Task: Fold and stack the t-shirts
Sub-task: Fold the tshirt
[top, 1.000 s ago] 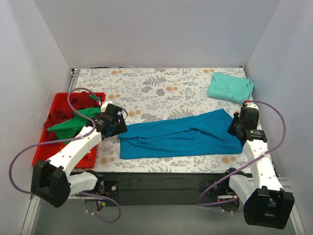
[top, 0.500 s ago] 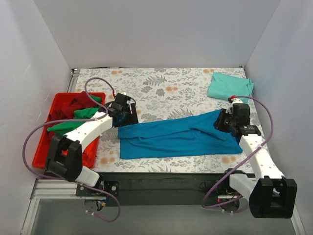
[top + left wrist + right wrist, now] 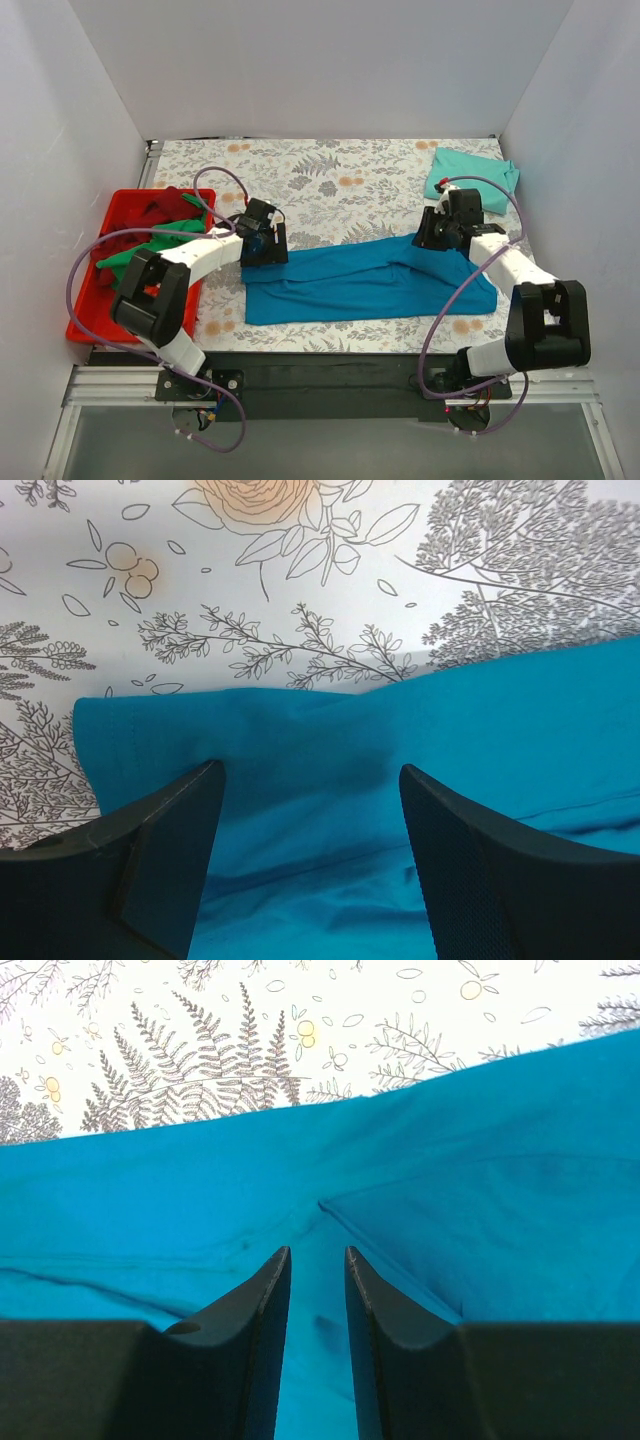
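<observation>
A deep blue t-shirt (image 3: 370,280) lies in a long folded band across the near middle of the table. My left gripper (image 3: 262,243) hangs over its far left corner with jaws wide open and empty; the cloth shows below them in the left wrist view (image 3: 400,740). My right gripper (image 3: 432,232) is over the shirt's far right edge, jaws a narrow gap apart and holding nothing, blue cloth beneath (image 3: 480,1160). A pale mint shirt (image 3: 470,178) lies folded at the back right. Bright green (image 3: 150,250) and dark red (image 3: 150,210) shirts lie in the tray.
A red plastic tray (image 3: 85,300) stands at the left edge of the table. The table has a floral cover (image 3: 320,180). White walls close in the left, back and right sides. Purple cables loop from both arms.
Both arms have swung inward. The left gripper moved right from the tray to the blue shirt's far left corner. The right gripper moved back and left along the shirt's far edge.
</observation>
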{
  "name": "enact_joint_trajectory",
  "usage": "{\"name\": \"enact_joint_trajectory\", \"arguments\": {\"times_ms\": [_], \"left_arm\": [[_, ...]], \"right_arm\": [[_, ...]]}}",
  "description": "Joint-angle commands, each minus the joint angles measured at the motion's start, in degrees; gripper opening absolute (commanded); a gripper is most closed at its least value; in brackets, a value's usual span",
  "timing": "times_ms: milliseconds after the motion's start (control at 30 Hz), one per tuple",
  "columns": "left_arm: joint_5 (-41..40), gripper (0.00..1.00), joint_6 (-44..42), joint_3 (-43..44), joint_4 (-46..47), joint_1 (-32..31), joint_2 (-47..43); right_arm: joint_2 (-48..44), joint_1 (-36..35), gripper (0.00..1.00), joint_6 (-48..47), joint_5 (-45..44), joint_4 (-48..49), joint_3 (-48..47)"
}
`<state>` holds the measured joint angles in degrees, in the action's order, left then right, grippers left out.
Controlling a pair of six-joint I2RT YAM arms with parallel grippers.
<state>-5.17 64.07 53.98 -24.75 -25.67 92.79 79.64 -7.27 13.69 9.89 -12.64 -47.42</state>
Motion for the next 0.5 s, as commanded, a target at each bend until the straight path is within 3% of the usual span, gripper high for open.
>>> {"name": "enact_joint_trajectory", "arguments": {"times_ms": [0,467], "left_arm": [[-0.9,0.69,-1.3,1.6,0.8,-0.2,1.4],[-1.9,0.7,-1.3,1.7,0.1,-0.2,2.3]], "right_arm": [[2.4,-0.7,0.35,-1.5,1.7,2.8,-2.9],[7.7,-2.2,0.36,-4.0,0.2,3.6,-3.9]]}}
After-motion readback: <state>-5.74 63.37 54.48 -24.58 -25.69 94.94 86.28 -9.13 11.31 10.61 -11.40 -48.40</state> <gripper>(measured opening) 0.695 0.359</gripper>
